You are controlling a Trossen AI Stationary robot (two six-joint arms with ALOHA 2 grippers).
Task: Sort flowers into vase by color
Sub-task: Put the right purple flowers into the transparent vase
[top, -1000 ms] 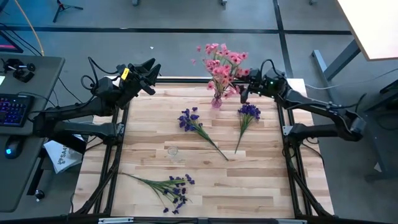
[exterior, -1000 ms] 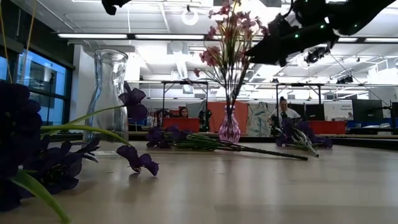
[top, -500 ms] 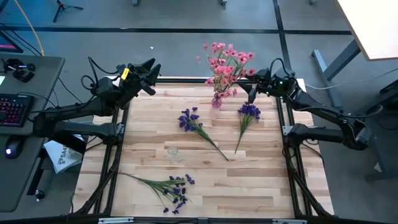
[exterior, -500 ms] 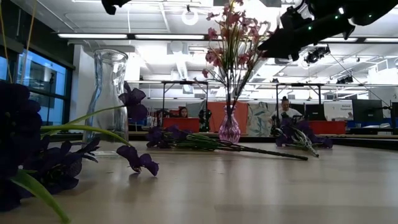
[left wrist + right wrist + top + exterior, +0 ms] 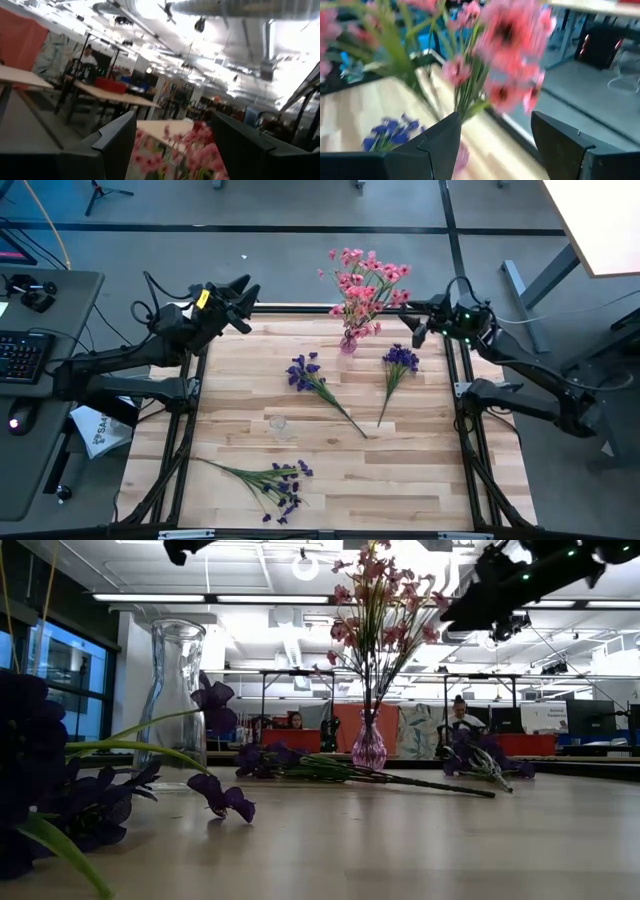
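My right gripper (image 5: 421, 332) hangs with its fingers (image 5: 440, 145) released and empty, just beside the pink flowers (image 5: 365, 280), which stand upright in a small pink vase (image 5: 348, 343) at the far edge of the desk (image 5: 420, 460). A purple sprig (image 5: 398, 370) lies flat just below these fingers; another purple sprig (image 5: 315, 383) lies farther off. My left gripper (image 5: 243, 292) waits spread and empty at the opposite far corner, well apart from the clear vase (image 5: 180, 700) and a third purple sprig (image 5: 265, 480).

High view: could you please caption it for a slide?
Pink flowers in vase; three purple sprigs on table; right arm drawing back, left arm waiting.
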